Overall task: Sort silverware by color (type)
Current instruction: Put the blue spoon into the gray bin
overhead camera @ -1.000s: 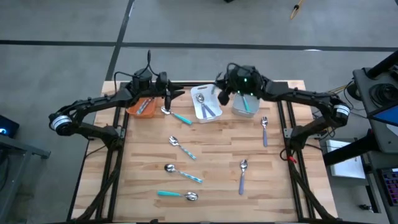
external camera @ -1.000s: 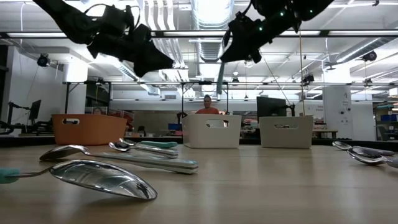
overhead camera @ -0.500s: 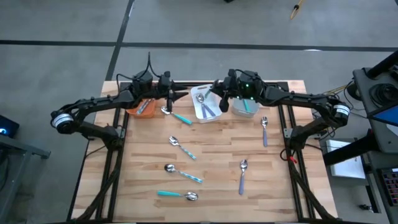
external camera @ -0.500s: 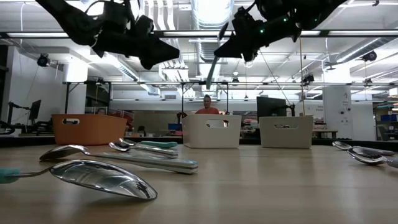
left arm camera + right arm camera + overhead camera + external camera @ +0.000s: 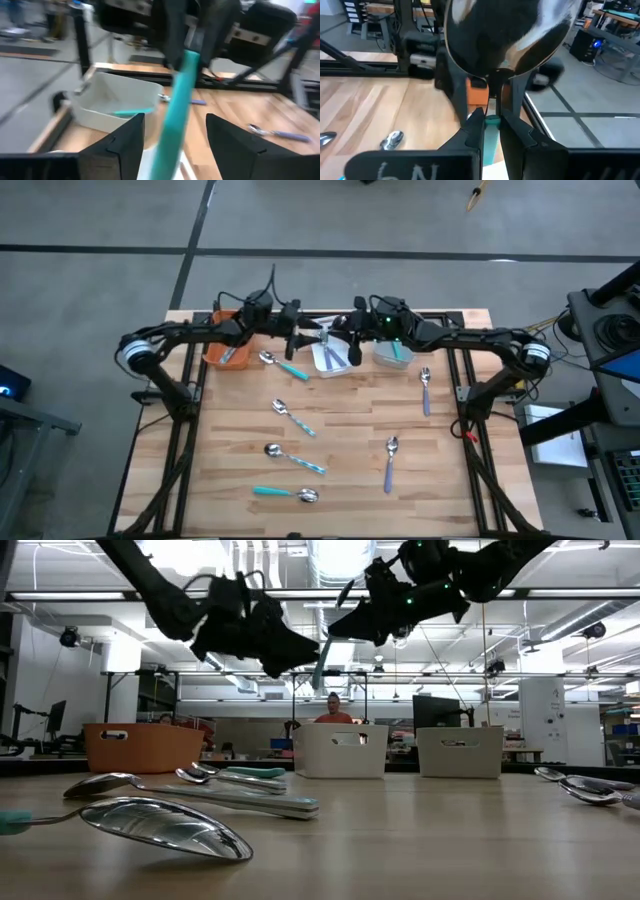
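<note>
Your left pincer (image 5: 300,340) stands spread above the bench's (image 5: 350,435) far edge, its fingers (image 5: 125,145) either side of the teal-handled spoon (image 5: 175,107) without touching. Your right pincer (image 5: 350,343), closed, pinches that spoon's neck over the white bin (image 5: 333,358), bowl (image 5: 507,35) facing back.

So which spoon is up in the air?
The teal-handled spoon, pinched by the right tool above the white bin. All the others lie on the table or inside bins.
</note>
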{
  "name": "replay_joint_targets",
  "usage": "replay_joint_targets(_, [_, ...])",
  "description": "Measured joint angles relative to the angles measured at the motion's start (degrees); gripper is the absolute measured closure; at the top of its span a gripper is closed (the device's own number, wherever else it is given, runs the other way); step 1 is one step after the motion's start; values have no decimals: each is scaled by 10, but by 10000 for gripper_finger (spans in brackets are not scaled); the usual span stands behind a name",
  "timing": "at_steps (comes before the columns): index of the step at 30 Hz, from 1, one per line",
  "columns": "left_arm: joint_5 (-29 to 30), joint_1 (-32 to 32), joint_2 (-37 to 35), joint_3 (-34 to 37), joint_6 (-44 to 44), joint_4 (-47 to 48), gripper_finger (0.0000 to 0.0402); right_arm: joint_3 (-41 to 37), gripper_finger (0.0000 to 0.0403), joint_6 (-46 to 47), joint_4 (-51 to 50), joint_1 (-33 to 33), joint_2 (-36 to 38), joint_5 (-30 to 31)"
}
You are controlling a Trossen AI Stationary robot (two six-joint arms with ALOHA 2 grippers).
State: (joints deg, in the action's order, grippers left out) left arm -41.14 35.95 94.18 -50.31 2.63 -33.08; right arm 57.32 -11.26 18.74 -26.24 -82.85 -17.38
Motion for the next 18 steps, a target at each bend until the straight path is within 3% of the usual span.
replay_joint_targets(7, [-29, -2, 41, -21, -19, -2, 225, 16, 374, 2, 4, 1, -14, -11])
replay_joint_targets(15, [-33, -8, 31, -22, -23, -4, 346, 19, 373, 18, 3, 4, -13, -17])
replay_joint_targets(18, [-32, -10, 27, -22, -29, -2, 347, 23, 360, 41, 6, 4, -16, -12])
